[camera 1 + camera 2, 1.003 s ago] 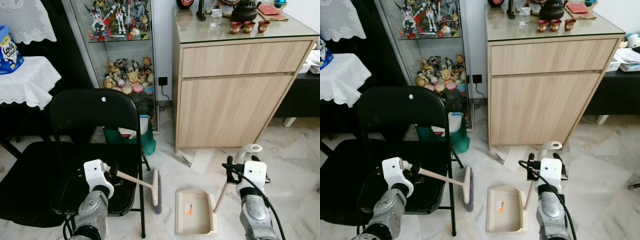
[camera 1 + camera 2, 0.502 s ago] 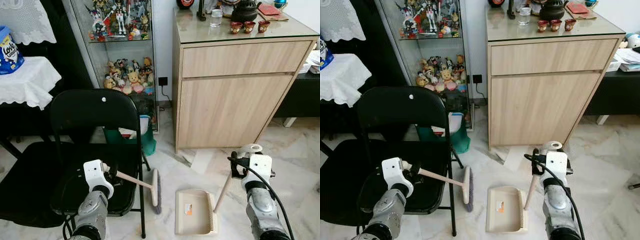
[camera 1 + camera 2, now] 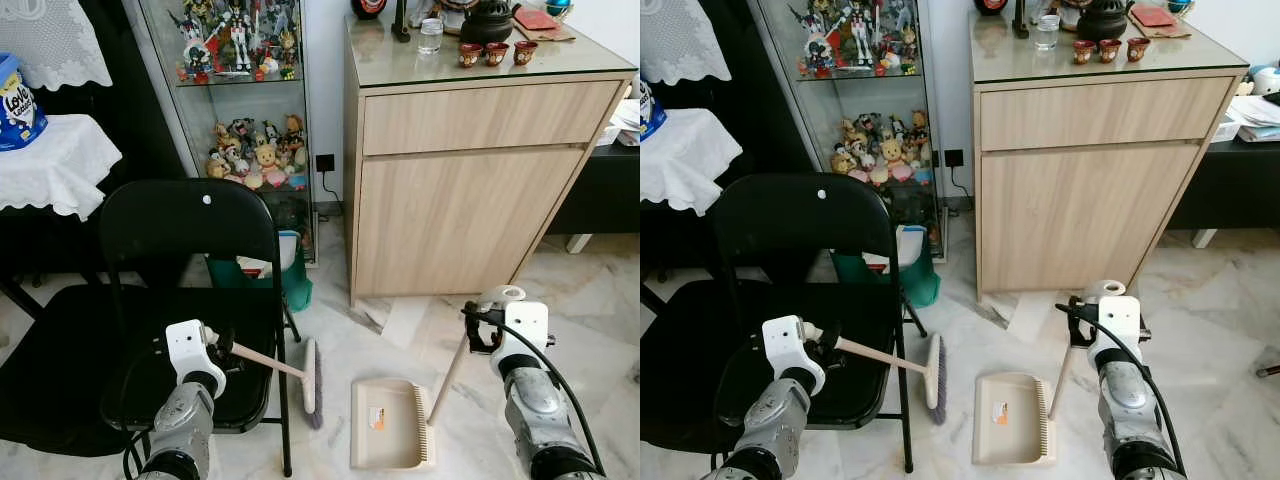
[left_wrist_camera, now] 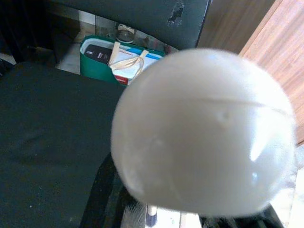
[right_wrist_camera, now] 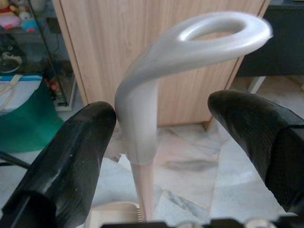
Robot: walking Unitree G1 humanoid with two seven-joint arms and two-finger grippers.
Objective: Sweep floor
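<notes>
Broadly, from the head camera: the dustpan [image 3: 390, 424] lies flat on the marble floor [image 3: 600, 300], its long handle [image 3: 447, 378] slanting up toward the right gripper [image 3: 478, 328]. The broom [image 3: 312, 378] stands on its bristles just left of the pan, its pale stick running back to the left gripper [image 3: 222, 347] — so debris must travel rightward, brush to pan.

Left wrist view: the broom's glossy white rounded end cap [image 4: 204, 135] looms close, blurred; the grip itself is hidden, so I cannot tell how those fingers sit. Behind are the black chair [image 4: 47, 133] and a green bin [image 4: 102, 57].

Right wrist view: the handle's smooth white looped top stands between two textured black fingers [image 5: 66, 152] — spread wide, touching nothing.
</notes>
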